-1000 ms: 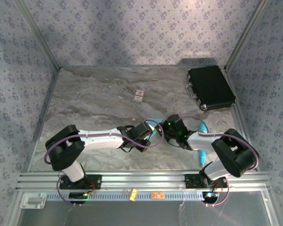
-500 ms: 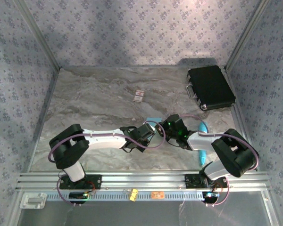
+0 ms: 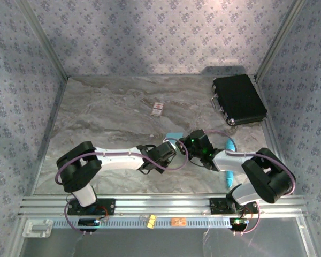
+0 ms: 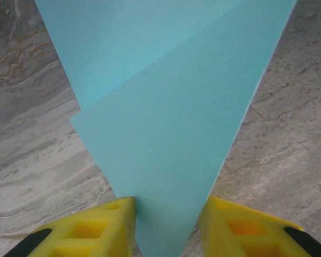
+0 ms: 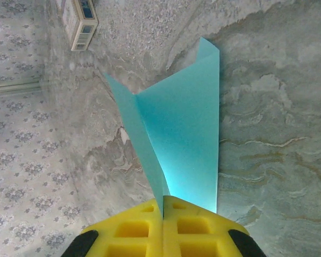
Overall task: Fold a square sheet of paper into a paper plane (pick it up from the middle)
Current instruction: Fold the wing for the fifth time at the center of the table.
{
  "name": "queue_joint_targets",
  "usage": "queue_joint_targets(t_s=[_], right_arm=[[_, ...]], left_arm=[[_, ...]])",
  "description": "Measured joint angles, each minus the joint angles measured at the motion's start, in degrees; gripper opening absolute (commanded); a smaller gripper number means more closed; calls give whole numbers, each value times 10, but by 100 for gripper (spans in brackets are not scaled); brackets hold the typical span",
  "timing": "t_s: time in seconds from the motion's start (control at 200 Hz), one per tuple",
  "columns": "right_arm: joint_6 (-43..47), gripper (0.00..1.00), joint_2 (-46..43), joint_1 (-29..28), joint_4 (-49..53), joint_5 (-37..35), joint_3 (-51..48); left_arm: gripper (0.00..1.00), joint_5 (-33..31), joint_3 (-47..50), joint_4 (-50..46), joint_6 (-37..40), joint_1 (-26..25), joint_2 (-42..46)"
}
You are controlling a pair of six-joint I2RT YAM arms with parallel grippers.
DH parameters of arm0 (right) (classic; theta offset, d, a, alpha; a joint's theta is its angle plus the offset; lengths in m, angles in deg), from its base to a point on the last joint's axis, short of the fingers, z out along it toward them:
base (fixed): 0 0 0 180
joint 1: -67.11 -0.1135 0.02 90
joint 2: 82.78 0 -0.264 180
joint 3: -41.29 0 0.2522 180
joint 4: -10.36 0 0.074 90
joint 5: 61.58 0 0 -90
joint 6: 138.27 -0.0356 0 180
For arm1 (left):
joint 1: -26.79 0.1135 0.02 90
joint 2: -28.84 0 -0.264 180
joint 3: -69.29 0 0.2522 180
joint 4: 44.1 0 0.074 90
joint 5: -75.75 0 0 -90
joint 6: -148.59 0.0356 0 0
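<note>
The sheet of paper is plain light blue and thin. It is no longer flat: in the left wrist view one layer overlaps another along a slanting edge, and the whole narrows downward to a point. In the right wrist view the same sheet stands up off the marbled surface as a creased V, one flap wide and facing the camera, the other seen nearly edge-on. From above, only a small blue corner of it shows between the two arms, near the middle of the surface and closer to its near edge. A black case lies in the far right corner with its lid closed, so its contents cannot be seen. A small white box lies flat, well apart from the paper, toward the far side. The right fingers are pressed together on the bottom of the V and pinch the paper at its fold. The left fingers stand partly apart, one on each side of the paper's narrow tip, close against its edges and not clamping its faces.
</note>
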Motion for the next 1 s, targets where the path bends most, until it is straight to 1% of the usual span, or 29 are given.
queue_joint_targets(t_s=[0.14,0.3,0.44,0.69,1.004], right_arm=[[-2,6,-4,-3,0,-4,0],[-6,6,-5,-7,0,-9,0],[-11,6,-5,-8,0,-13,0],[-17,6,-5,-9,0,-15,-5],[-17,7,-5,-9,0,-15,-5]], left_arm=[[41,-22,0,0,1,-11,0],[41,-57,0,0,1,-29,1],[37,-74,-4,-5,1,-32,1],[31,-89,-19,-11,0,-34,-1],[32,-94,-24,-16,0,-35,-21]])
